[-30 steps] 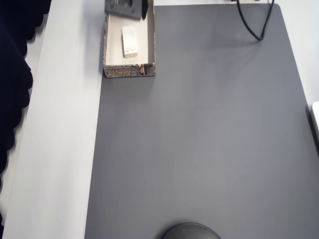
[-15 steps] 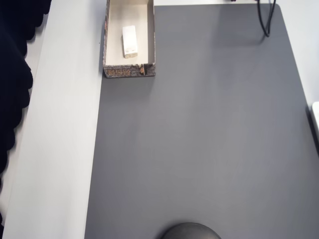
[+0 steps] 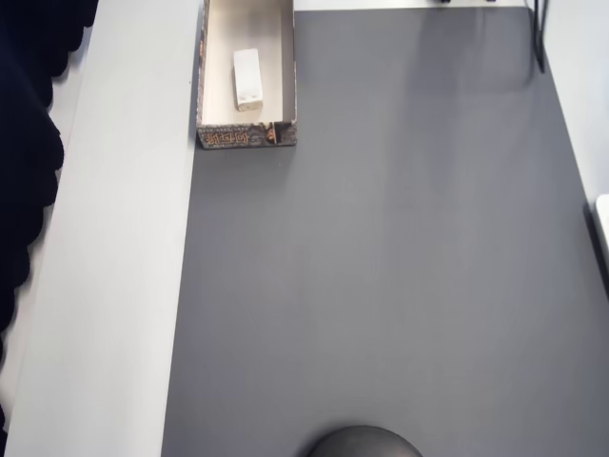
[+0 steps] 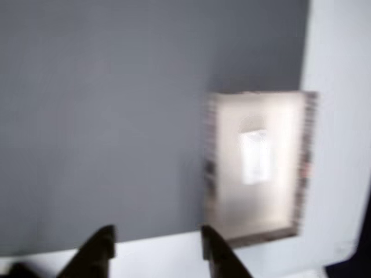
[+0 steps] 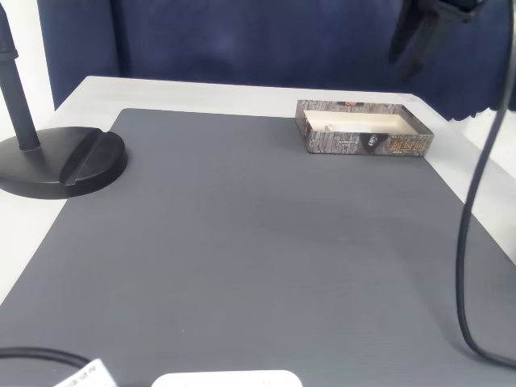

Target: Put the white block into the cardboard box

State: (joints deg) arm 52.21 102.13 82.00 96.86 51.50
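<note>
One white block [image 3: 247, 79] lying flat inside one cardboard box [image 3: 205, 86], box at grey mat [image 3: 381, 267] edge on worktop [image 3: 114, 286], one gripper [image 4: 153, 246] raised above, fingers parted, empty

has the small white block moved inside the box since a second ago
No. In the overhead view the small flat white block lies at the same spot inside the long shallow cardboard box, equally far from its lettered end.
</note>
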